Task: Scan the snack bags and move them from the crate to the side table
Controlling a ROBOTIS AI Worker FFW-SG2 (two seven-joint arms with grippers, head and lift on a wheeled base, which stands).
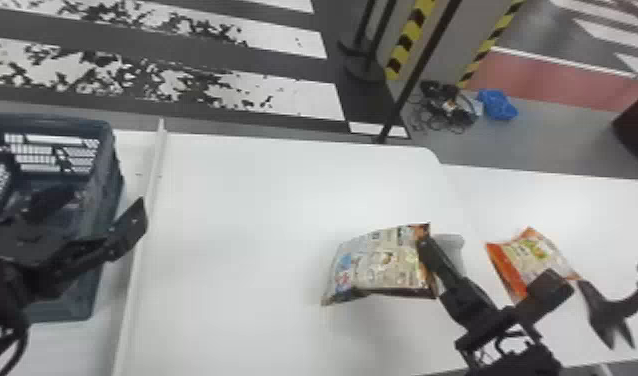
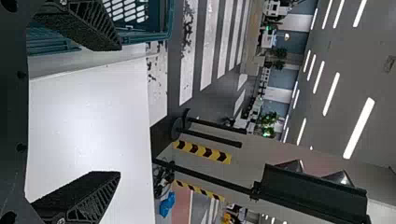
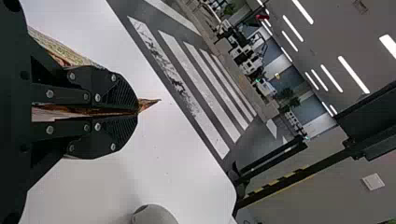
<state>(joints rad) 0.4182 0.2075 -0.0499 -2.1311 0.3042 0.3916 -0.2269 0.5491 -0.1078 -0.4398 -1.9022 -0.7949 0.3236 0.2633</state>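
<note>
In the head view, my right gripper (image 1: 424, 244) is shut on the right edge of a cream-coloured printed snack bag (image 1: 378, 262) over the white table. The right wrist view shows the same gripper (image 3: 138, 113) with its fingers together, the bag's orange corner (image 3: 148, 104) poking out past the tips. An orange and cream snack bag (image 1: 530, 257) lies farther right, partly behind the right arm. At the crate's (image 1: 108, 175) right side is my left gripper (image 1: 100, 212); in the left wrist view this gripper (image 2: 117, 112) stands open with nothing between its fingers.
A raised white strip (image 1: 150, 200) runs between crate and table (image 1: 263, 200). The side table (image 1: 603, 215) adjoins at right, with a black curved object (image 1: 608, 310) near its front. A grey rounded object (image 3: 152, 215) stands beside the right gripper.
</note>
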